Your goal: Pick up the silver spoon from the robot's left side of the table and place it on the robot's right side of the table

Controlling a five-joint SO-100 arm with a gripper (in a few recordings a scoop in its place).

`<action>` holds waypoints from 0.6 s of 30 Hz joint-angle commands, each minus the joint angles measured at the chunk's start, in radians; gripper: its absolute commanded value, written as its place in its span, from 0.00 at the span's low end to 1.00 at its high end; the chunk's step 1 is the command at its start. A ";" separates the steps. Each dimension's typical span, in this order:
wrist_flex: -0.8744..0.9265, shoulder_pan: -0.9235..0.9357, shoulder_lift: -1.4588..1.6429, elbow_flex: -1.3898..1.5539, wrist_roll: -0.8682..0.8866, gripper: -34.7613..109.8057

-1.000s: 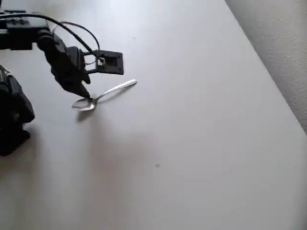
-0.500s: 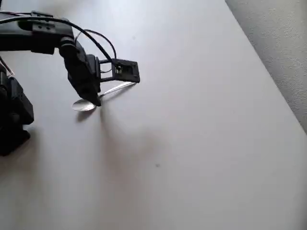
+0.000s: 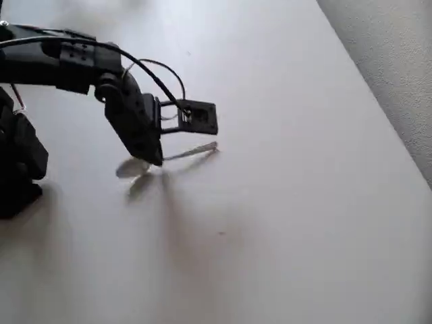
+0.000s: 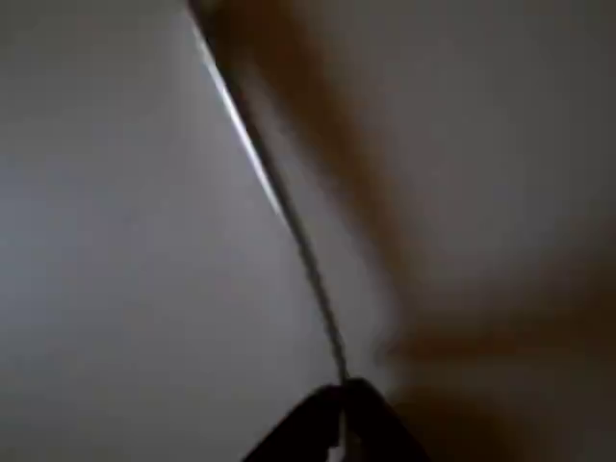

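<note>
Fingertips (image 4: 339,409) of the black gripper (image 3: 156,159) are pinched together on the neck of the silver spoon (image 3: 169,158), where the slim handle meets the bowl; in the wrist view the two dark tips meet at the bottom edge with the handle (image 4: 274,197) running up and away from them as a thin bright line. The overhead view shows the spoon blurred: its oval bowl (image 3: 132,167) pokes out to the left of the gripper and its flat handle reaches to the right, widening at the end. A separate dark shadow (image 3: 140,185) lies on the table (image 3: 283,202) just below the bowl, so the spoon appears lifted off the surface. It sits in the upper left part of the white tabletop in the overhead view. Behind the gripper, a small black camera block (image 3: 200,116) with looping cables juts from the wrist. A tiny dark speck (image 3: 221,233) marks the table lower down, and grey carpet (image 3: 391,61) lies beyond the right edge.
</note>
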 commanded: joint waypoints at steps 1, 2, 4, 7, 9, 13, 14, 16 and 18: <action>0.002 0.141 -0.060 -0.152 -0.069 0.23; 0.002 0.170 -0.094 -0.189 -0.080 0.23; 0.006 0.213 -0.166 -0.264 -0.092 0.23; 0.002 0.264 -0.278 -0.376 -0.098 0.23; 0.002 0.291 -0.356 -0.457 -0.100 0.23; 0.015 0.334 -0.489 -0.612 -0.100 0.23; 0.025 0.341 -0.511 -0.638 -0.100 0.23; 0.031 0.342 -0.520 -0.653 -0.097 0.23; 0.017 0.342 -0.517 -0.653 -0.094 0.23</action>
